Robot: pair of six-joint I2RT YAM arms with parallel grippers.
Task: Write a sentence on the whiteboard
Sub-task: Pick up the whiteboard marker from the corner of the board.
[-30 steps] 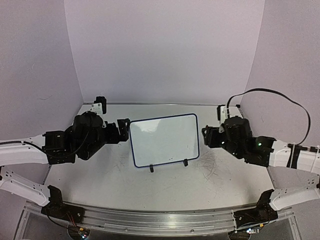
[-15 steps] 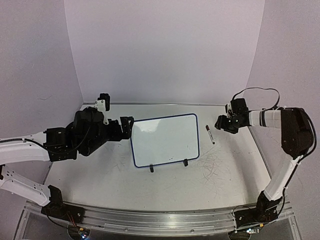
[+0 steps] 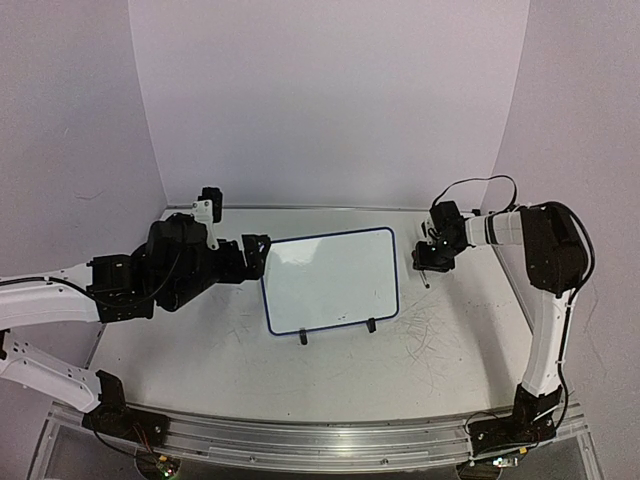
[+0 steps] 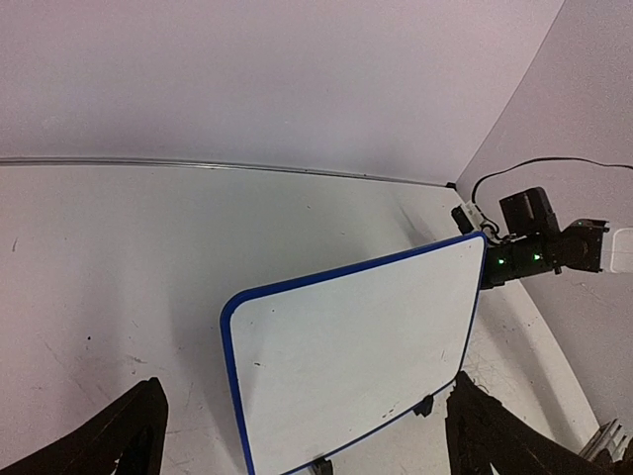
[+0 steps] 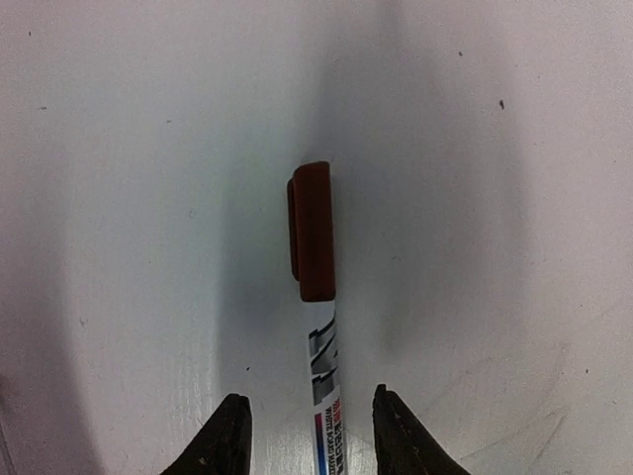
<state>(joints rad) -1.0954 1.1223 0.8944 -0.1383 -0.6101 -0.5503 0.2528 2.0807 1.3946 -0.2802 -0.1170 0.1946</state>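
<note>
Pale scuffed tabletop fills the lower half of the overhead view, and we see the whiteboard at its centre. Just left of the board's upper left corner, our left gripper hangs spread wide, holding nothing. To the board's right, our right gripper straddles the marker, its fingers parted and clear of the barrel.

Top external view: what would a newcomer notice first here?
The blue-rimmed whiteboard stands mid-scene on the table, its face blank. Just right of it, the right gripper hangs low over a marker lying on the table, open jaws straddling its barrel. The left gripper sits open beside the board's left edge.
</note>
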